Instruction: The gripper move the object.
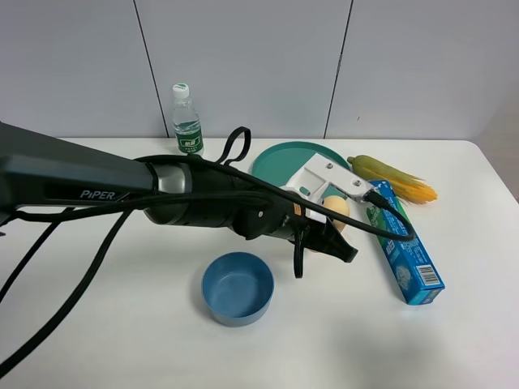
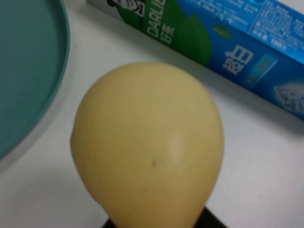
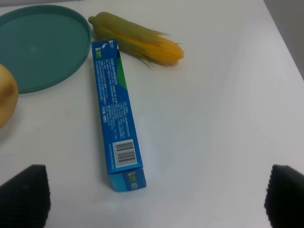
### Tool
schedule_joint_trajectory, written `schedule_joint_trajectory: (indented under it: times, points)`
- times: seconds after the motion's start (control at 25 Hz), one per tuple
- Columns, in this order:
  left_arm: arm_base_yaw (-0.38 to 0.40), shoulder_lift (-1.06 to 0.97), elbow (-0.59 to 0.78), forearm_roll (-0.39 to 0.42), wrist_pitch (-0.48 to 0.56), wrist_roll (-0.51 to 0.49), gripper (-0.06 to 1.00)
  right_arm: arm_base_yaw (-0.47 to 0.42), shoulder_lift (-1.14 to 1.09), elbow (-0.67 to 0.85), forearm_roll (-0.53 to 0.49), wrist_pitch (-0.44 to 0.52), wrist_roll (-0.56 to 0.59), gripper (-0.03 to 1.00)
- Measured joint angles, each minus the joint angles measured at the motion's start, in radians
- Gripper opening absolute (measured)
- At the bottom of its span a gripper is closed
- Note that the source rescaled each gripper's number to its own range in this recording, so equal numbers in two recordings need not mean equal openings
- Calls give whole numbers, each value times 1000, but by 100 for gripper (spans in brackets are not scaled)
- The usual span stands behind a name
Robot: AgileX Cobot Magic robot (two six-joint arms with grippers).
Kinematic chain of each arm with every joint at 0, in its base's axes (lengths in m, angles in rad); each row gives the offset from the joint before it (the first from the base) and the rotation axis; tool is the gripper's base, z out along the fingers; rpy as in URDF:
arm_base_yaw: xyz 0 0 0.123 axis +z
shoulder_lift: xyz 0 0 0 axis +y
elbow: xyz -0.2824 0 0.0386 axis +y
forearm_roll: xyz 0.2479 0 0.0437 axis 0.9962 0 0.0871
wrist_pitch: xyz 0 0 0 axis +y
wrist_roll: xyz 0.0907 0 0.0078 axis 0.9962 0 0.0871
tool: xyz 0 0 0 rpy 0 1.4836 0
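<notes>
The object, a round tan-orange fruit [image 1: 336,208], sits between the teal plate and the blue box. My left gripper [image 1: 339,243], black with a white mounting block, reaches across from the left and is closed around it. In the left wrist view the fruit [image 2: 149,147] fills the frame and hides the fingers; only a black sliver shows under it. The fruit's edge also shows in the right wrist view [image 3: 5,95]. My right gripper [image 3: 156,199] is open and empty over bare table, its fingertips [image 3: 26,194] wide apart. It is out of the exterior high view.
A teal plate [image 1: 280,158] lies behind the fruit. A long blue box [image 1: 404,243] lies to its right, with a corn cob [image 1: 393,178] beyond. A blue bowl [image 1: 238,288] stands at front centre. A water bottle [image 1: 187,121] stands at the back.
</notes>
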Motion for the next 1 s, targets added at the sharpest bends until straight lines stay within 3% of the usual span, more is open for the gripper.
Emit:
schedule_joint_trajectory:
  times: [0.16,0.36,0.48,1.0]
  points:
    - [0,0,0,0,-10,0,9,0,0,0,0,0,0,100]
    - [0,0,0,0,-10,-28,65,0,0,0,0,0,0,100]
    - [0,0,0,0,-20,-68,82,0,0,0,0,0,0,100]
    - [21,-109,0,41,3,-85,86,0,0,0,0,-1,0,100]
